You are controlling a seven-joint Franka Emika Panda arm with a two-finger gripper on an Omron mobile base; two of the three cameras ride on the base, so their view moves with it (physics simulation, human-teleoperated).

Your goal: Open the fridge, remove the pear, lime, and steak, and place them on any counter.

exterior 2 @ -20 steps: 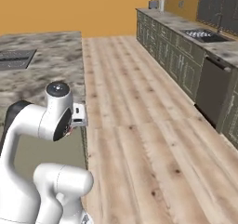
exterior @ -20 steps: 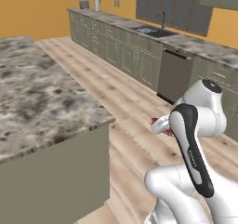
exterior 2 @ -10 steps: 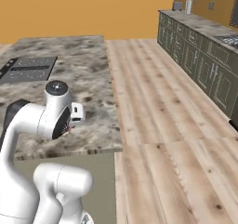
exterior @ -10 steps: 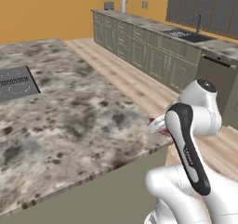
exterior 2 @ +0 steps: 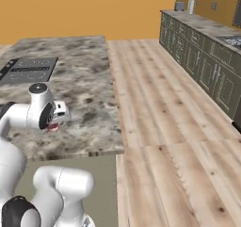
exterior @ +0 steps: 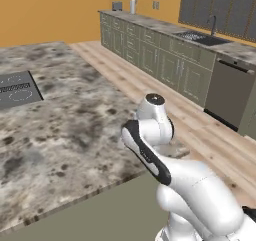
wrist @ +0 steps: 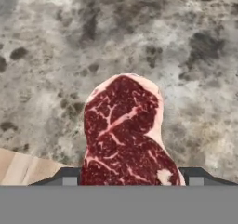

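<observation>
**Steak carried over the island desk**

In the left base view, the white arm stood folded over the near edge of the mottled grey-brown stone island desk (exterior: 65,110), hiding its hand.

In the right base view, a red sliver of the steak (exterior 2: 53,126) showed under the hand, low above the desk.

In the hand view, the flat red marbled raw steak (wrist: 124,132) sat between the fingers (wrist: 129,180), which held its near end. It looked light, limp and slick; a grip across the thicker near end seemed safest.
</observation>
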